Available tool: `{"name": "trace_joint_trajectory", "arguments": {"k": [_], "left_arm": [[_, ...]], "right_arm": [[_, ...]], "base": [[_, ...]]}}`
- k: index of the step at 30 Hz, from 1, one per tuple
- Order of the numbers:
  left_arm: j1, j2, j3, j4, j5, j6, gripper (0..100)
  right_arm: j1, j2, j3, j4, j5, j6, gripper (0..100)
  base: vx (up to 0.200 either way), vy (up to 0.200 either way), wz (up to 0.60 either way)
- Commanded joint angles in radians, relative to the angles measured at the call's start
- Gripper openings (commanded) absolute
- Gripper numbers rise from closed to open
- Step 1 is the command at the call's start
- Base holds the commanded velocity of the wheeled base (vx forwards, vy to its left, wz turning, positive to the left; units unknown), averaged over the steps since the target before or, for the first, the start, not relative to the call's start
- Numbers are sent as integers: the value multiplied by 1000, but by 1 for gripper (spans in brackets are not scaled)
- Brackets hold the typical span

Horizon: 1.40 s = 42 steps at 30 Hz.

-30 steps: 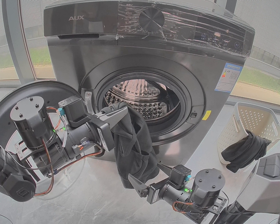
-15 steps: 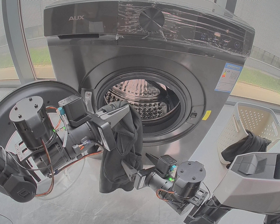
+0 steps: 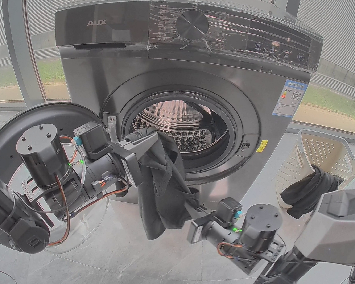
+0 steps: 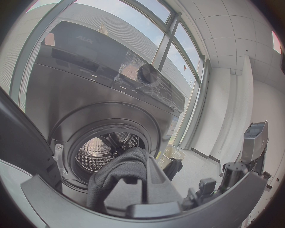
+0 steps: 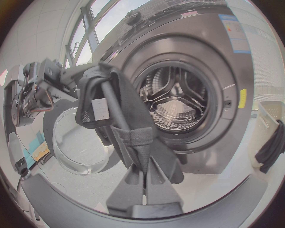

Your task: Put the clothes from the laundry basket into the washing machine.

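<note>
Right hand [image 5: 144,173] tips half under dark garment [image 5: 133,112] folds.

1. A glossy grey stone floor [image 3: 129,266] runs across the foreground, with thin joints between its large slabs.
2. Tall windows [image 3: 44,15] fill the back of the room, split by a grey upright frame [image 3: 11,24].
3. Outside lie a strip of grass [image 3: 342,106] and a tan path [image 3: 328,119], with a pale ribbed facade [image 3: 353,46] above them.
4. The left wrist view takes in a ceiling [image 4: 225,26] of square white tiles, a plain white wall [image 4: 234,118] and a grey column [image 4: 198,104] at the windows' end.
5. Teal and yellow items [image 5: 38,147] sit low by the floor (too blurred to identify).
</note>
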Motion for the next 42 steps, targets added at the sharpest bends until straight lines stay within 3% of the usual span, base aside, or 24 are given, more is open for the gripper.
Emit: {"name": "trace_joint_trajectory", "arguments": {"k": [1, 6, 18, 29, 32, 42], "left_arm": [[54, 41, -4, -21, 1, 1, 0], [62, 41, -4, -21, 0, 1, 0], [39, 27, 49, -38, -11, 1, 0], [31, 38, 87, -84, -13, 8, 0], [13, 38, 115, -138, -9, 11, 0], [3, 47, 124, -141, 0, 31, 0]], "right_arm": [[-94, -163, 131, 7, 3, -22, 0], [-180, -224, 160, 4, 22, -41, 0], [-240, -292, 109, -9, 40, -44, 0], [-232, -393, 108, -7, 43, -33, 0], [-242, -392, 88, -10, 45, -33, 0], [-234, -396, 10, -30, 40, -27, 0]], "base": [[0, 0, 0], [0, 0, 0], [0, 0, 0], [0, 0, 0], [0, 0, 0], [0, 0, 0]]}}
